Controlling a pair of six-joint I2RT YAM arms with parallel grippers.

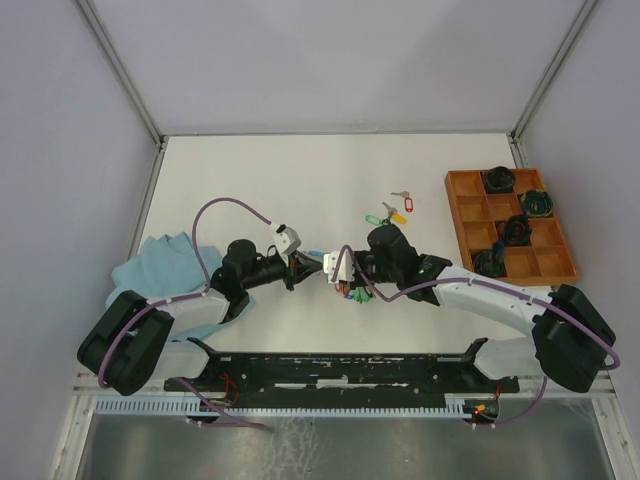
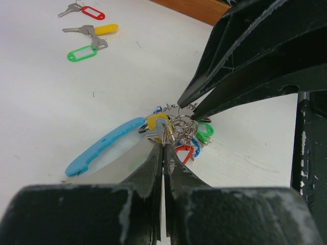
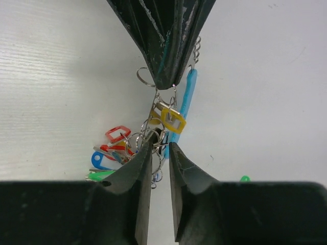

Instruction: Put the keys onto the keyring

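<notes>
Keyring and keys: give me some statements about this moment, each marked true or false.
1. The left gripper is shut on the keyring. True.
2. The right gripper is clamped fully shut. False: a gap shows between its jaws.
3. Three tagged keys, red, yellow and green, lie loose on the table. True.
4. The wooden tray is empty. False: dark coiled bundles sit in several compartments.
5. No key hangs on the keyring yet. False: a cluster of tagged keys hangs there.
</notes>
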